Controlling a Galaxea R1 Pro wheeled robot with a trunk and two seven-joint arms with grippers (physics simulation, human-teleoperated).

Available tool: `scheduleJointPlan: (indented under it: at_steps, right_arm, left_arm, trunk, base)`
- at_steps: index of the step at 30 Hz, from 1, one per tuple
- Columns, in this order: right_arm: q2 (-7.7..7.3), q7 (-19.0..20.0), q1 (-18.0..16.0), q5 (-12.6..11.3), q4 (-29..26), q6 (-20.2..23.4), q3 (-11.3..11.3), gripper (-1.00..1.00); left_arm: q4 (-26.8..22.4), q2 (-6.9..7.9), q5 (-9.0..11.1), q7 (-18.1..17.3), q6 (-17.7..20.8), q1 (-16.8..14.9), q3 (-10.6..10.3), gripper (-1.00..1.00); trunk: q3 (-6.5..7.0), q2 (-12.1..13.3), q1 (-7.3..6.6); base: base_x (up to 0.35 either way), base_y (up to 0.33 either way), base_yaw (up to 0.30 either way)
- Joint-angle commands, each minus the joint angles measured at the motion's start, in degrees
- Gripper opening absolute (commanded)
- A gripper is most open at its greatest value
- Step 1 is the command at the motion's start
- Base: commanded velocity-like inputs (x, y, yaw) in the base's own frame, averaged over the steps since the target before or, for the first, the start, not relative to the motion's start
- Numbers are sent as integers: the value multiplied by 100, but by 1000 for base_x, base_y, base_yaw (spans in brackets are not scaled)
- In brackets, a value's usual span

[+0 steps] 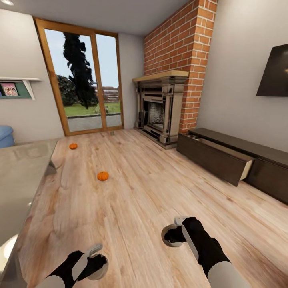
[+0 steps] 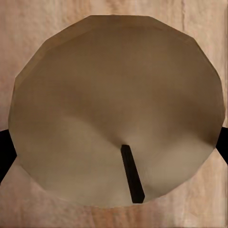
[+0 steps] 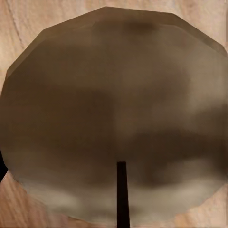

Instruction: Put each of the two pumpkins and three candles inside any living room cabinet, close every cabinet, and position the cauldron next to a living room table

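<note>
Living room seen from the head camera, plank floor [image 1: 160, 188] running to a glass door [image 1: 82, 76] at the far wall. Two pumpkins on the floor: near pumpkin [image 1: 103, 176] out in the open, far pumpkin [image 1: 73, 146] closer to the door, just past the worktop's far corner; well apart from each other. Grey glass worktop [image 1: 20, 180] along the left edge, bare where visible. Brick fireplace [image 1: 162, 108] in the far right corner, black TV [image 1: 275, 72] on the right wall. Long dark cabinet [image 1: 240, 156] below the TV, one drawer [image 1: 218, 156] pulled out, pale lining showing at its end; contents not visible from here. Both arms low in the foreground. Left jaws [image 1: 96, 262] pinching a round tan candle, shown close in the left wrist view as left candle [image 2: 116, 109] with a dark wick, black fingertips [image 2: 5, 152] at both sides of it. Right jaws [image 1: 176, 232] likewise clamped on a candle, seen in the right wrist view as right candle [image 3: 114, 114], wick pointing toward the camera, floor planks behind it. White wall shelf [image 1: 22, 82] at upper left, blue sofa [image 1: 6, 136] edge beneath it.
</note>
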Motion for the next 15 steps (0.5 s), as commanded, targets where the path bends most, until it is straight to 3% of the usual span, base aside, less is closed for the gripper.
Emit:
scheduleJointPlan:
  at_steps: [1, 12, 15]
  right_arm:
    - [-1, -2, -3, -19, -8, 26, 1, -100]
    - [-1, 0, -3, -19, -11, 27, -2, -100]
    - [-1, -2, -3, -19, -11, 27, -2, -100]
  left_arm:
    - [-14, -1, 54, 31, 34, -1, 6, -100]
    - [-14, -39, 54, 31, 34, -1, 7, -100]
    - [-14, -44, 54, 31, 34, -1, 9, -100]
  trunk:
    - [-6, -3, 2]
    - [-6, -3, 2]
    - [-4, -3, 2]
  base:
    - [335, 0, 0]
    - [335, 0, -1]
    - [335, 0, -116]
